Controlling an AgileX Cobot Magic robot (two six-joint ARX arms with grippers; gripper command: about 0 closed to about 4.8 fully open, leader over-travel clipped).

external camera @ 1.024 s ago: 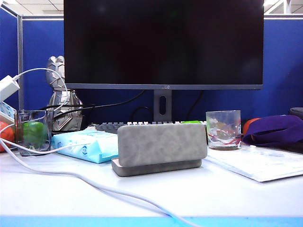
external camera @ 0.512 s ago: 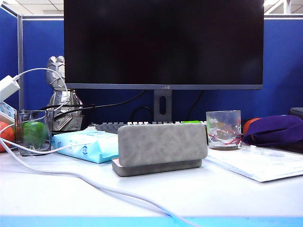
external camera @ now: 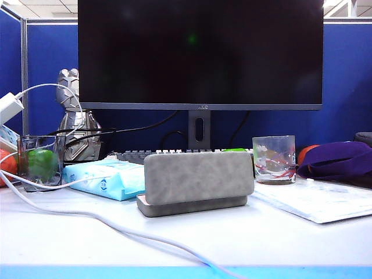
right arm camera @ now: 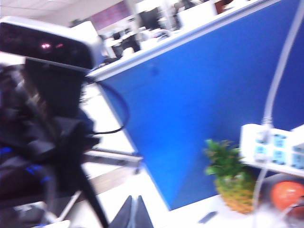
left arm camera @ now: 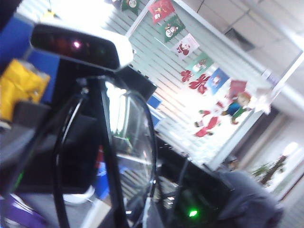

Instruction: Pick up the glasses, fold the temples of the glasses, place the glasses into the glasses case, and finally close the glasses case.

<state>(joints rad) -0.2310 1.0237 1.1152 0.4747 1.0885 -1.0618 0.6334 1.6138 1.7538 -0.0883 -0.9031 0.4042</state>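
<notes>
Left tool (left arm camera: 102, 209) aloft gripping glasses (left arm camera: 128, 156); right tool (right arm camera: 135, 213) raised, tilted, closed, empty.

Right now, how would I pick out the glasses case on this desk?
Look below the big black monitor, in front of its stand. The glasses case sits mid-desk, its lid raised toward the camera, between the light-blue tissue pack and the tumbler with red swirls. It is the only oblong grey suede-like box, with a pale inner rim.
</notes>
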